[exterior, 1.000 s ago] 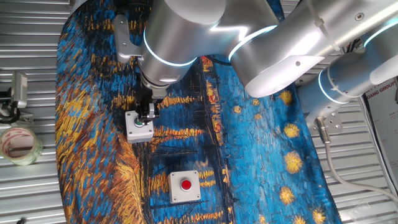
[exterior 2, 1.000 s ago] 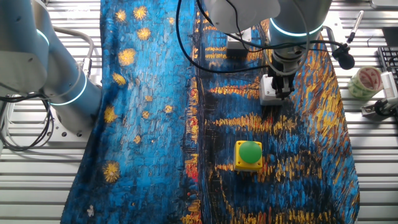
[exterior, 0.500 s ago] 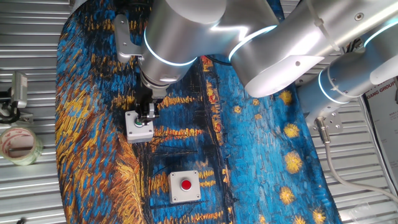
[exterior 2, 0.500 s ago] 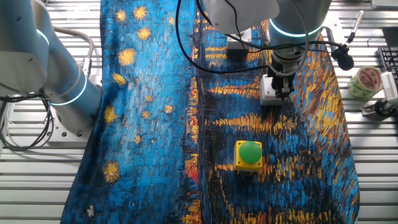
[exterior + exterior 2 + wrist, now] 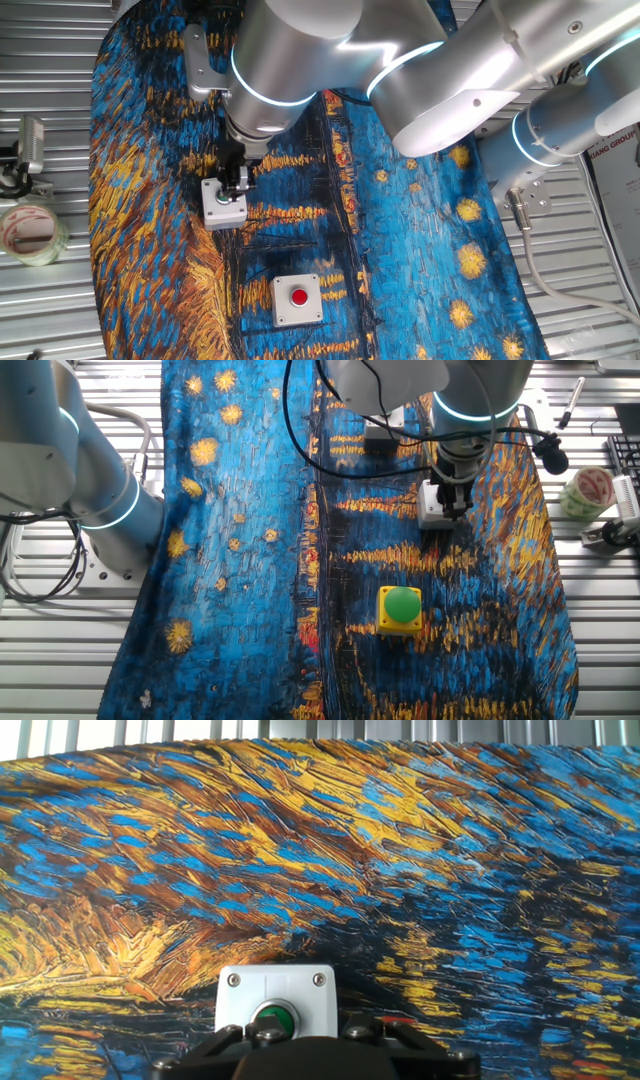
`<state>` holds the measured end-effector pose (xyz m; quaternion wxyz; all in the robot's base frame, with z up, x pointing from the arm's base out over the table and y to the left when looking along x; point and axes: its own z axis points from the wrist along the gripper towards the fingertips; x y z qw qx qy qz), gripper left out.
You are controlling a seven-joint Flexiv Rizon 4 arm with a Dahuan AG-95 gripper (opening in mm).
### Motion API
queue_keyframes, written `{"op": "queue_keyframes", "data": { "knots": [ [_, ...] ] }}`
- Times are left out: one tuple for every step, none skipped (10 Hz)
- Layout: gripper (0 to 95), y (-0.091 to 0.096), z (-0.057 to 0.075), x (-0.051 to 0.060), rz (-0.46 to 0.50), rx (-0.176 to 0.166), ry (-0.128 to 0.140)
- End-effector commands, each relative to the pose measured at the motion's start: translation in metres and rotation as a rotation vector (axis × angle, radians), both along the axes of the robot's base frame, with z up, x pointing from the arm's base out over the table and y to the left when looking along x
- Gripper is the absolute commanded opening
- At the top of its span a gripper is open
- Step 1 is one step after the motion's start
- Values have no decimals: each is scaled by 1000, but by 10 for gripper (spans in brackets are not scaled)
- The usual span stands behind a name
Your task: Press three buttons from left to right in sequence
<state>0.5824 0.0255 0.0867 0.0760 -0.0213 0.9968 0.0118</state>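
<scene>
On the painted cloth, the grey-white box with the small green button (image 5: 222, 205) sits directly under my gripper (image 5: 236, 188). The dark fingers come down onto its top, and whether they are open or shut does not show. In the other fixed view the gripper (image 5: 447, 508) covers most of that box (image 5: 430, 510). The hand view shows the box (image 5: 275, 988) and its green button (image 5: 272, 1017) right at the edge of the hand. The grey-white box with the red button (image 5: 298, 298) lies nearer the front. The yellow box with the big green dome (image 5: 401, 608) stands apart from both.
The blue and yellow painted cloth (image 5: 420, 250) covers a slatted metal table. A roll of tape (image 5: 30, 232) lies off the cloth, also visible from the other side as the roll (image 5: 590, 490). The base of my robot arm (image 5: 90, 480) stands at the table's side.
</scene>
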Motion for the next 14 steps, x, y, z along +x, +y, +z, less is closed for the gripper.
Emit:
{"op": "queue_keyframes", "data": {
  "knots": [
    [380, 0, -7, -1, -3, -4, -21],
    [380, 0, -7, -1, -1, 1, -15],
    [380, 0, -6, -1, -3, 18, -16],
    [380, 0, -6, 0, -3, 17, -21],
    [380, 0, -3, 0, -2, 0, -15],
    [380, 0, 0, 1, -2, -10, 0],
    [380, 0, 3, 2, -1, -13, 11],
    [380, 0, 7, 2, -2, -14, 19],
    [380, 0, 9, 2, -1, -16, 20],
    [380, 0, 9, 2, -1, -19, 18],
    [380, 0, 9, 2, 0, -19, 16],
    [380, 0, 10, 2, 0, -20, 16],
    [380, 0, 16, 2, 1, -19, 20],
    [380, 0, 20, 2, 0, -18, 28]
  ]
}}
